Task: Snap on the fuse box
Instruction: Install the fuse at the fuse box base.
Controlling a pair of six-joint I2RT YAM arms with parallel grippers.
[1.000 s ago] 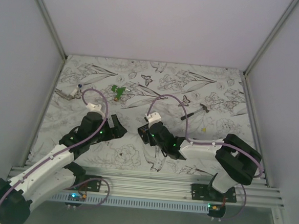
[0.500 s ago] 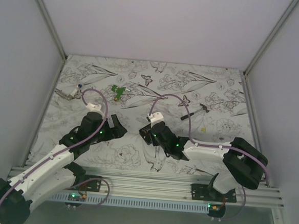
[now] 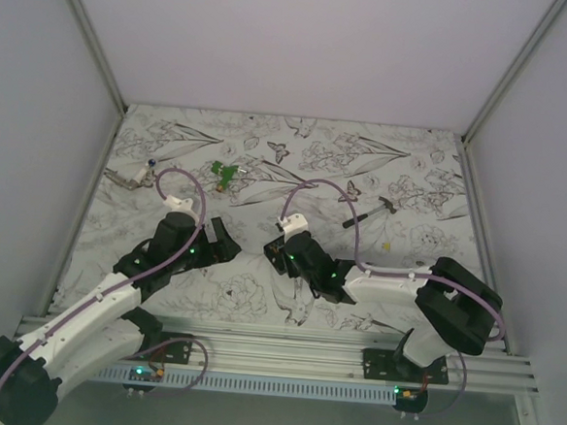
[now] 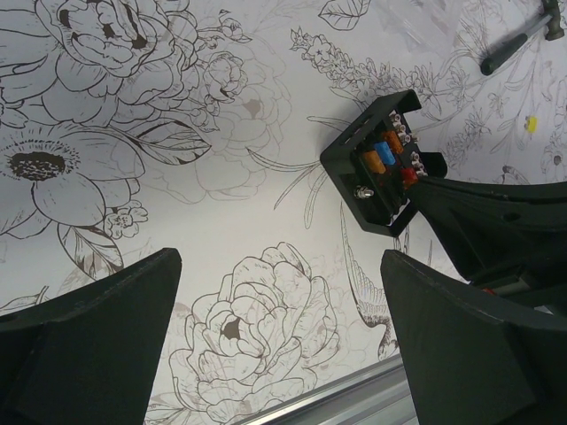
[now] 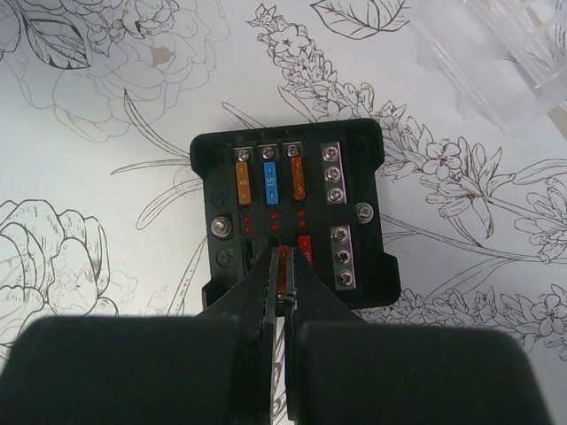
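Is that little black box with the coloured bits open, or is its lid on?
Open: the fuse box has no lid on, its coloured fuses and screws showing. A clear plastic piece lies apart.

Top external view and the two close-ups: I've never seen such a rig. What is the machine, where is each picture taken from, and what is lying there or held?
Two robot arms are bolted at the near edge of a flower-print table. The wide picture looks down from above and behind them; the other two come from a camera on each wrist. On the table lies the open black fuse box, with orange and blue fuses. The right gripper is pinched on an orange fuse inside it. The left gripper hangs open, holding nothing. Elsewhere lie a green piece, a black tool and a clear plastic piece.
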